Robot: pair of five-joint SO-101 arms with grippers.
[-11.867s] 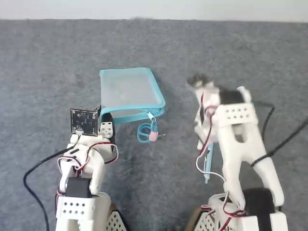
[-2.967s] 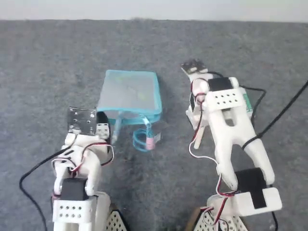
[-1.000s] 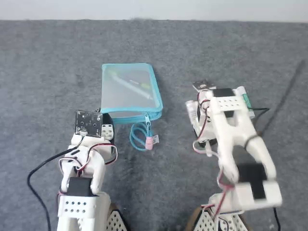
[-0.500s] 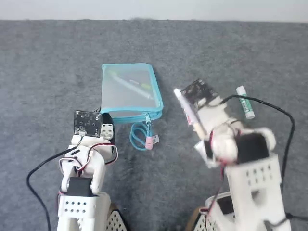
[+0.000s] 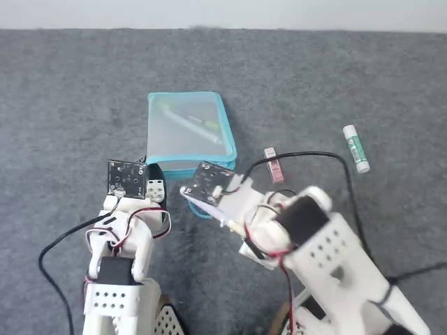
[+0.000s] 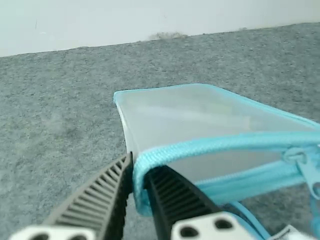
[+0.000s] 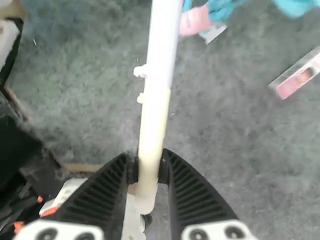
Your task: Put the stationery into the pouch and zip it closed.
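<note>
1. Pouch of translucent plastic with turquoise zip trim (image 5: 187, 132) has its near edge held up off the grey-felted table (image 5: 335, 77), with stationery dimly visible inside. The left hand (image 6: 137, 172) is clamped on its near zip edge.
2. The right hand (image 7: 148, 167) is closed around a white pen (image 7: 157, 85), beside the pouch's pink-tagged turquoise cord (image 7: 196, 21).
3. A small pink block (image 5: 274, 165) and a white-and-green glue stick (image 5: 355, 148) lie on the table farther right.

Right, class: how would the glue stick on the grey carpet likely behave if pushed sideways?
The glue stick is a round tube lying on its side, so it would probably roll. The fuzzy grey carpet should slow it soon. It looks rigid, likely light.
</note>
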